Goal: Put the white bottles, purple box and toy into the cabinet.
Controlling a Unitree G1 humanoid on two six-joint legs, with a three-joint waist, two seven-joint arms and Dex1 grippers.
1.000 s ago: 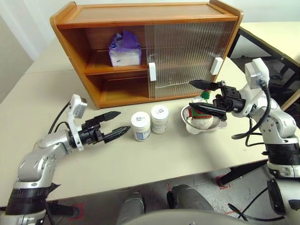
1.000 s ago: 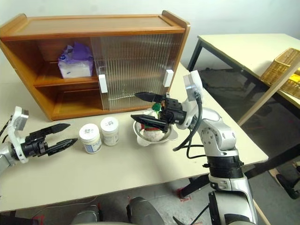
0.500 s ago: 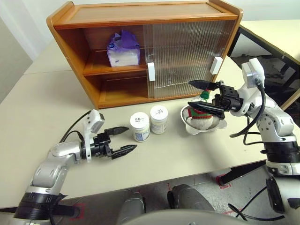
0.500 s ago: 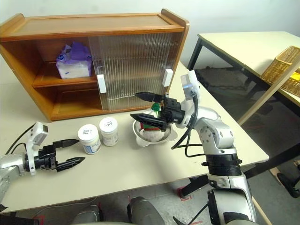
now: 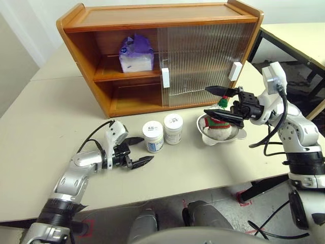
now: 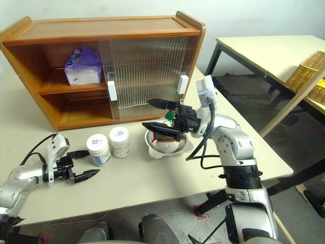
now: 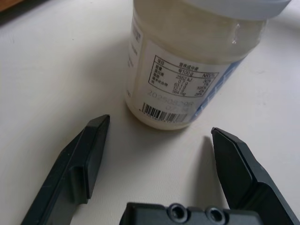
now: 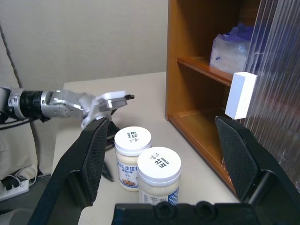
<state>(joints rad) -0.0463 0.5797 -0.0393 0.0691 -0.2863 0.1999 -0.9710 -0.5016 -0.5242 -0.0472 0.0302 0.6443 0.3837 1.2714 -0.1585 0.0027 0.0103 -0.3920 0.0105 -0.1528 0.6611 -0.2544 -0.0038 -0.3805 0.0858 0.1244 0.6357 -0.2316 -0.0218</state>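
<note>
Two white bottles stand side by side on the table in front of the cabinet. My left gripper is open, low over the table, just left of the nearer bottle, whose label faces it; nothing sits between the fingers. The purple box rests on the cabinet's upper shelf, in the open left half. The toy lies in a metal bowl. My right gripper hangs open above the bowl, pointing left, holding nothing.
The ribbed sliding doors cover the cabinet's right half, with white handles. The lower left shelf stands open. A second table with a wicker basket is at the right. The table's front edge runs close behind my left arm.
My left gripper has dropped to the tabletop and moved right, close up to the left bottle. The right gripper has stayed where it was.
</note>
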